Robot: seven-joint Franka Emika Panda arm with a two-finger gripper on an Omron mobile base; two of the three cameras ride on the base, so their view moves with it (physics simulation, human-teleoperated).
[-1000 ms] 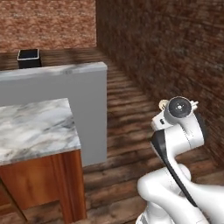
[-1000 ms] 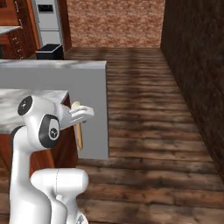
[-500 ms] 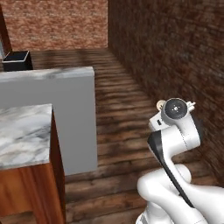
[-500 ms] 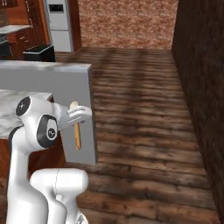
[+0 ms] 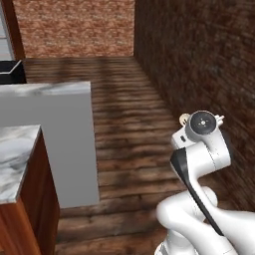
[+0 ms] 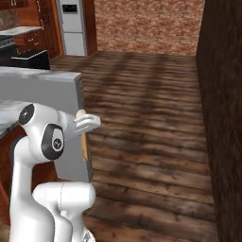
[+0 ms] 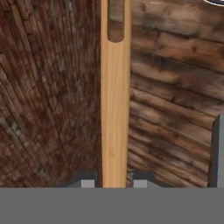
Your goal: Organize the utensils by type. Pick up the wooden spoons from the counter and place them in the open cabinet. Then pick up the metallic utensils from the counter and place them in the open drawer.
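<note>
My gripper point(image 6: 88, 125) is shut on a wooden spoon point(image 6: 84, 142), the tan handle hanging down below the fingers and the rounded end poking up above them. In the hand view the handle point(image 7: 114, 109) runs straight up from between my fingertips point(image 7: 114, 183) and has a long slot near its far end. The spoon's pale tip point(image 5: 184, 118) peeks out beside the wrist in the left base view. The white marble counter point(image 5: 14, 154) over its reddish wood base lies off to the left, with the grey raised ledge point(image 5: 50, 124) behind it; the held spoon hangs over the plank floor, beside the counter's end.
A dark brick wall point(image 5: 199, 60) runs close along the right. The wooden plank floor point(image 6: 151, 123) stretches ahead to a red brick back wall point(image 6: 146, 23). A black appliance point(image 5: 11, 72) and a tall steel unit point(image 6: 73, 28) stand at the far left.
The whole picture has shifted: the base has moved, and the counter and ledge slide left in both base views. The spoon stays in the same grip.
</note>
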